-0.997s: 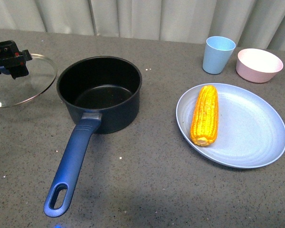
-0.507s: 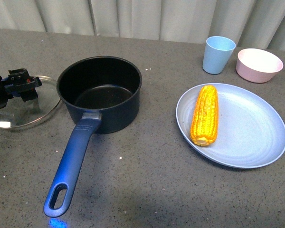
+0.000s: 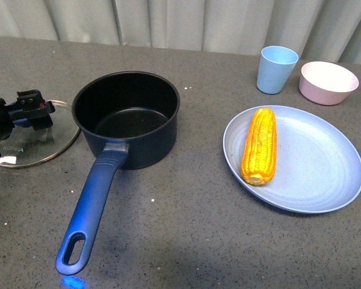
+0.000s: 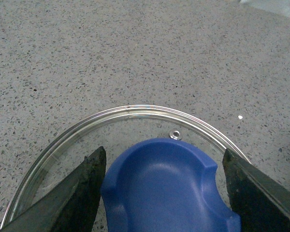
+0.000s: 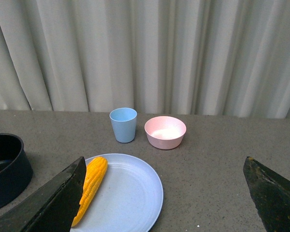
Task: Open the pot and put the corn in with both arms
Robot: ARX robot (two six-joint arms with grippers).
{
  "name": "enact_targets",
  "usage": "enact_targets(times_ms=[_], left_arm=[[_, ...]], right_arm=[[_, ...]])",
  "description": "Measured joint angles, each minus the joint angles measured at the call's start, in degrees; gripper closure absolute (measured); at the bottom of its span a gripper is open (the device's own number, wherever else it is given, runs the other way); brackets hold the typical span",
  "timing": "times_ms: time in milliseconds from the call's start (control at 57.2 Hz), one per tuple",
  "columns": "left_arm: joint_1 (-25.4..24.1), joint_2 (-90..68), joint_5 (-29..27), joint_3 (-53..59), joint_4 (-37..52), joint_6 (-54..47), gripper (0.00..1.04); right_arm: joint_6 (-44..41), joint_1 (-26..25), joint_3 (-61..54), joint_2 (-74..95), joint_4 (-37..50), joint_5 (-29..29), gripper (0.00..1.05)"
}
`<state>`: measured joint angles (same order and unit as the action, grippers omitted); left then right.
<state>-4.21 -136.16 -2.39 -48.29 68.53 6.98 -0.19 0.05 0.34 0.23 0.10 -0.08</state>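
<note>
Nearest edge of grey countertop (image 3: 186, 241): slotted end of long blue handle (image 3: 91, 208), pointing toward camera and slightly left.

Further in, right of centre: pale blue plate (image 3: 316, 171), flat on countertop. On its left part, corn (image 3: 260, 146). One whole yellow-orange cob, laid lengthwise near to far, resting on plate, clear of both grippers. Well apart from pot, bare countertop between.

About same depth, left of centre: pot (image 3: 129, 96), dark navy, upright on countertop, uncovered, black interior in full view.

Left of pot: glass lid (image 3: 24, 147), off the pot and down at countertop level. Resting or just above, cannot tell. Near rim just beside pot wall; contact unclear. Left gripper (image 3: 29, 108) over lid's middle. From left wrist view: black fingers (image 4: 79, 198) on either side of blue knob (image 4: 169, 193), opening, knob no longer clamped. Small metal fitting in glass just beyond knob.

Right gripper (image 5: 164, 162): out of front view. From right wrist view: fingers spread wide at the frame's corners, holding nothing, raised above countertop, facing plate and corn, pot rim at frame edge.

Far side of countertop: light blue cup (image 3: 277, 69), upright; pink bowl (image 3: 328, 82) just beside it to the right, not touching. Behind everything, pale pleated curtain (image 3: 180, 21).
</note>
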Motion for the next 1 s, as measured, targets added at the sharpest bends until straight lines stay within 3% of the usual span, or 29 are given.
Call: enact_targets(times_ms=[192, 472, 752, 997], left_arm=[[0.0, 1.97, 0.5, 0.74, -0.85, -0.02, 0.05], [0.68, 17.68, -1.33, 9.66, -4.61, -1.11, 0.07], [5.27, 37.64, -4.87, 24.81, -5.92, 0.11, 0.07], [7.06, 56.35, -8.52, 36.79, -13.11, 1.49, 0.07]], right_arm=[[0.0, 0.0, 0.0, 0.0, 0.0, 0.0, 0.09], [0.0, 0.0, 0.0, 0.0, 0.0, 0.0, 0.09], [0.0, 0.0, 0.0, 0.0, 0.0, 0.0, 0.09], [0.0, 0.0, 0.0, 0.0, 0.0, 0.0, 0.09]])
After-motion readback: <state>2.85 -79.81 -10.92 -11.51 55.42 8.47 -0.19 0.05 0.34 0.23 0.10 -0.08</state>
